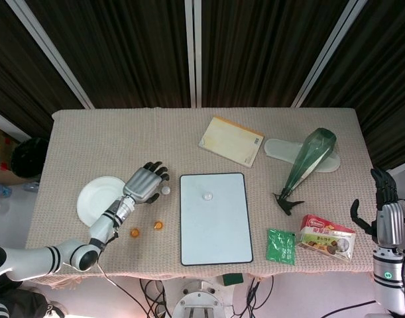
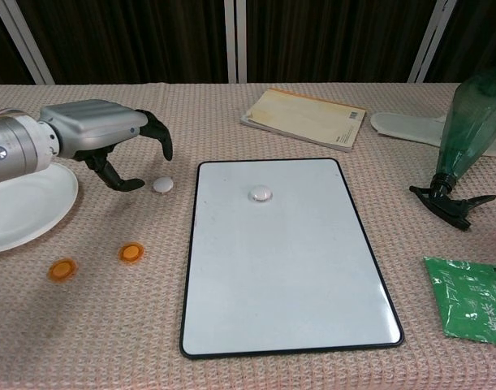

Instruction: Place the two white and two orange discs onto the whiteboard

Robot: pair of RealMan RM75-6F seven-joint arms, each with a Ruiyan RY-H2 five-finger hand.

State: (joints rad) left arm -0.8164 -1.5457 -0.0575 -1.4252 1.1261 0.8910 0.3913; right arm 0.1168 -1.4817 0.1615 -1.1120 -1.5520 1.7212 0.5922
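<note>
So one white disc point(image 2: 260, 193) is sitting on the whiteboard point(image 2: 280, 268) near its far edge, the other white disc point(image 2: 162, 185) is on the worktop point(image 2: 93, 325) just off the board's left side. Both orange discs point(image 2: 131, 253) point(image 2: 62, 269) are on the cloth, closer to the front and left of the board. Left hand point(image 2: 101, 142) hovers just left of that loose white disc, fingers point(image 2: 158, 134) curled down but spread, nothing in them, right next to the white plate point(image 2: 20, 207). Right hand point(image 1: 382, 205) is way off past the right edge, fingers loosely apart and pointing up, holding nothing.
</note>
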